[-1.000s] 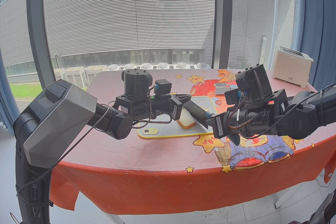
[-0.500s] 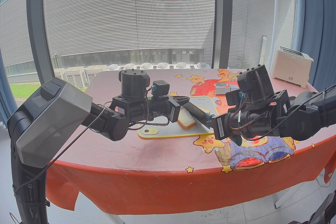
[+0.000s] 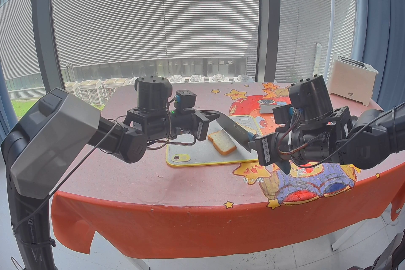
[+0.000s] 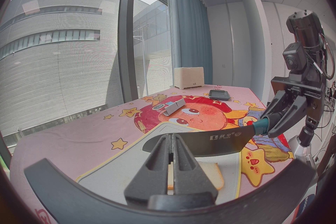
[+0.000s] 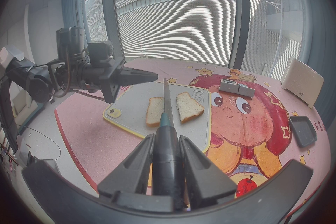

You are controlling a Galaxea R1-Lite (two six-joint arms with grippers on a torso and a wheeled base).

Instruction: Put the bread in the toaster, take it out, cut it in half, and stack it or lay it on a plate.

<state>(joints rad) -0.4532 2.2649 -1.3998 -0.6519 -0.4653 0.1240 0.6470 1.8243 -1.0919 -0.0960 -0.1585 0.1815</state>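
Right gripper is clamped tight on the handle of the knife, fingers pressed to both sides of it, as the right wrist view shows. The blade points across the cutting board toward the left arm, edge down, lifted off the board.

The bread is cut in two and both pieces lie flat on the board. From the right wrist camera the knife lines up with the gap between that piece and the second half. In the head view one piece lies just on the left-arm side of the blade, while the second half is mostly hidden behind it.

Left gripper hangs above the left part of the board, fingers pressed together with nothing between them; the left wrist view shows the same. Its tip is near the knife blade but apart from it.

The toaster stands at the far right corner of the table, well apart from the board. A dark tray sits on the right side of the table, nearer than the toaster. A grey block lies just beyond the board's far right corner.
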